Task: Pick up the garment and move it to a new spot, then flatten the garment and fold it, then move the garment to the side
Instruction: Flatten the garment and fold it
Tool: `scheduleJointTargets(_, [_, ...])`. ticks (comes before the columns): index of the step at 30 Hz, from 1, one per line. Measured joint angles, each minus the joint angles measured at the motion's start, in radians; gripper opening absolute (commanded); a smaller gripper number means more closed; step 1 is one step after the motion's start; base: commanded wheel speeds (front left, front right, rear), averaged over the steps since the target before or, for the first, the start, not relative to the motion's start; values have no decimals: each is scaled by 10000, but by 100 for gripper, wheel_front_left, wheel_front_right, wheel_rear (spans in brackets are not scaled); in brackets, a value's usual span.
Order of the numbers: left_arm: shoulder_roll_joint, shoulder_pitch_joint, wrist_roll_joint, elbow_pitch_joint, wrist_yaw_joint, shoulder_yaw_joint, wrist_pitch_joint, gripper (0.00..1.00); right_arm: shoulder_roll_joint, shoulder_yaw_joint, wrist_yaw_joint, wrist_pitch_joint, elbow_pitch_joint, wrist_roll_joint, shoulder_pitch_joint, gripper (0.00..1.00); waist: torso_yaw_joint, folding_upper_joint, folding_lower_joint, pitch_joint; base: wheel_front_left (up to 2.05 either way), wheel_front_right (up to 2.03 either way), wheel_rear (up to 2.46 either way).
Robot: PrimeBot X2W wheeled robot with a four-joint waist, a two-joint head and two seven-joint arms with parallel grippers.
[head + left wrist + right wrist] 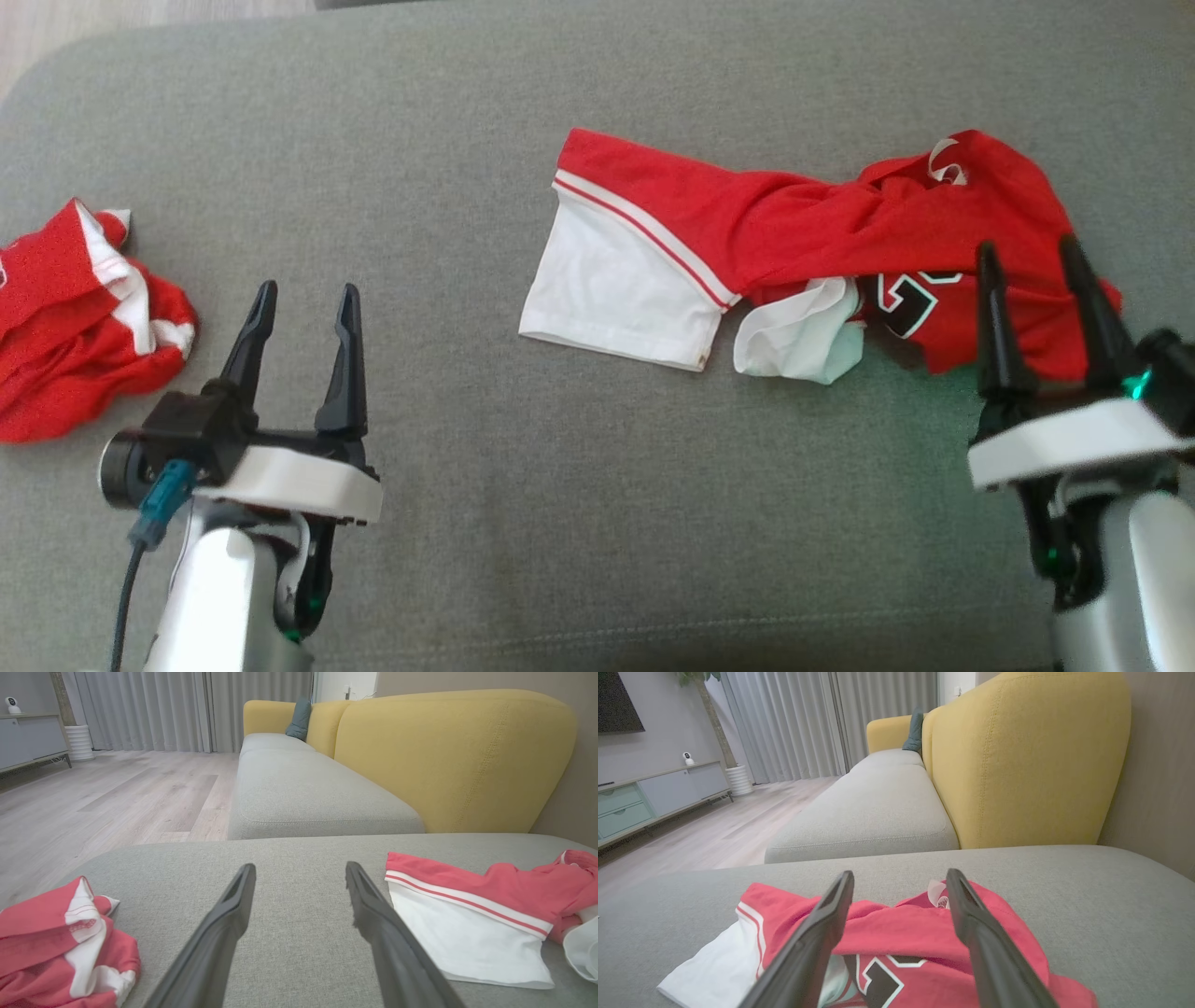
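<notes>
Right gripper (1027,250) fingers apart, empty, above twisted red end of garment (747,224). Left gripper (306,291) apart too (well away from cloth). Garment lies bunched on grey cushion (560,513). Step probably flattening: next move needs grip on ends, pull outward.

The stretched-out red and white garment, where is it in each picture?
Head view: the garment lies right of centre, reaching the right gripper.
Left wrist view: garment in the lower right corner.
Right wrist view: garment at bottom middle, beneath the open fingers.
Shared landmark: its white panel edged with a red stripe.
</notes>
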Motion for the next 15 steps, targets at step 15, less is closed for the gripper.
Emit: scheduleJointTargets(15, [48, 200, 0, 59, 54, -35, 0, 100, 303, 297, 0, 560, -1062, 4, 983, 100, -87, 0, 0, -328, 0, 0, 0])
